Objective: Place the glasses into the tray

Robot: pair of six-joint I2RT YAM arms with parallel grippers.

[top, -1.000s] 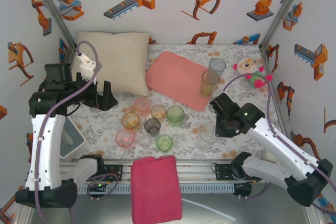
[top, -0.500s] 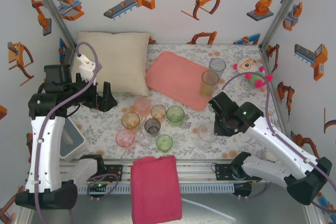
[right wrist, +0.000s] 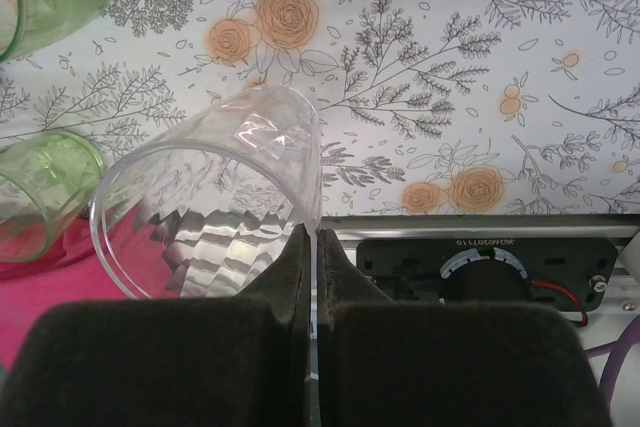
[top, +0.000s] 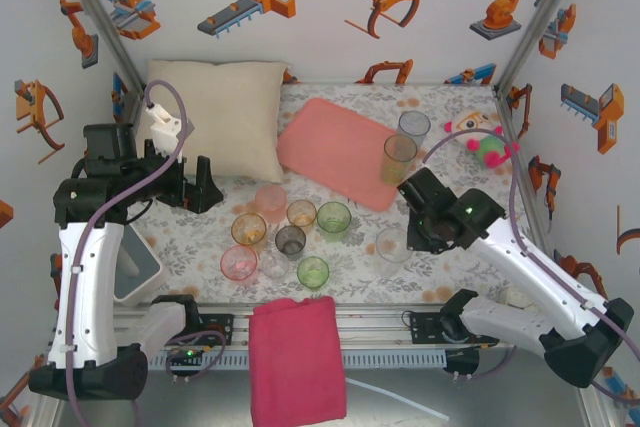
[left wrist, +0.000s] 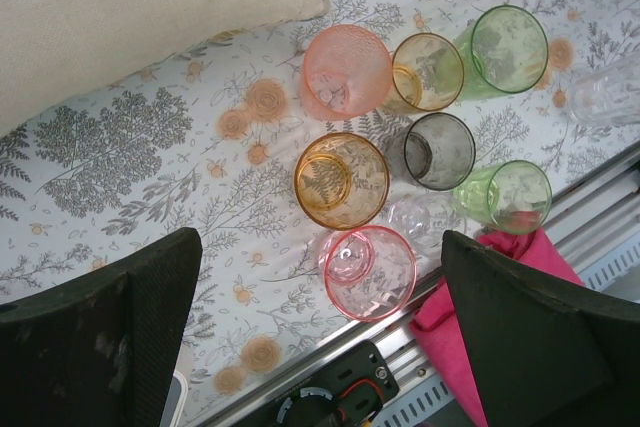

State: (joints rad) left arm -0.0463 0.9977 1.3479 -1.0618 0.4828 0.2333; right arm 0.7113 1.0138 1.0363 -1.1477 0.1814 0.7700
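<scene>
The salmon-pink tray lies at the back centre, and two tall glasses stand by its right end, a yellowish one and a greyish one. Several tinted glasses cluster in the middle of the table. My right gripper is shut on the wall of a clear glass. In the right wrist view the pinched rim of the clear glass sits between the closed fingertips of the right gripper. My left gripper hangs wide open left of the cluster. Between its spread fingers, the left gripper looks down on a pink glass and an orange glass.
A cream pillow lies at the back left. A magenta cloth hangs over the front rail. A plush toy sits at the back right. A grey-white box stands by the left arm.
My right gripper has closed fully on the clear glass and shifted it slightly back and left, toward the tray. The left arm has stayed still.
</scene>
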